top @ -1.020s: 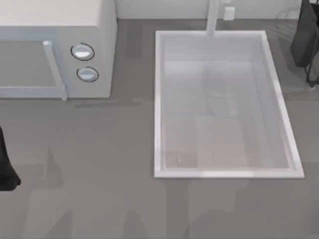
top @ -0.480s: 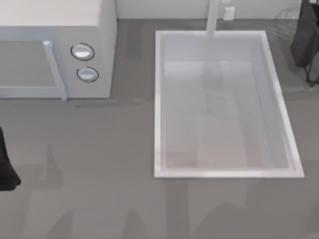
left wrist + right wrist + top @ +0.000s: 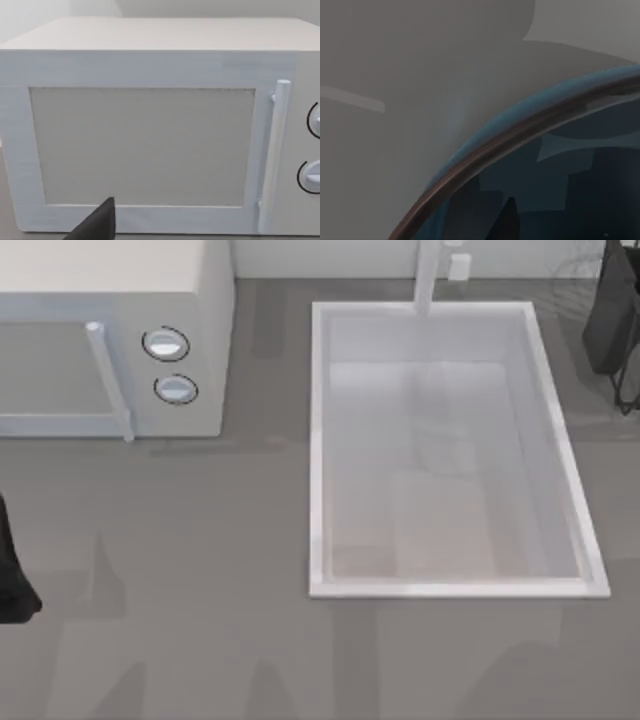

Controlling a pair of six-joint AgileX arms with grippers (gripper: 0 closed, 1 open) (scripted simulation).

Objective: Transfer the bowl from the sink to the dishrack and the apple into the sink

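The white sink (image 3: 318,450) lies at the centre right of the table with nothing in its basin. The teal-blue bowl (image 3: 580,175), with its reddish-brown rim line, sits very close in front of the right wrist camera, over a grey surface. My right arm (image 3: 615,320) is at the top right edge of the top view, beyond the sink's far right corner. At the left edge of the table my left arm (image 3: 12,580) is parked, facing the microwave. The apple and the dishrack are out of view.
A white microwave (image 3: 120,330) with two round knobs (image 3: 166,344) and a bar handle (image 3: 275,150) stands at the back left. The white faucet (image 3: 428,275) rises behind the sink. Bare grey counter runs along the front and between microwave and sink.
The right arm has edged slightly at the top right corner, and faint reflections on the sink floor have shifted. The left arm has not moved.
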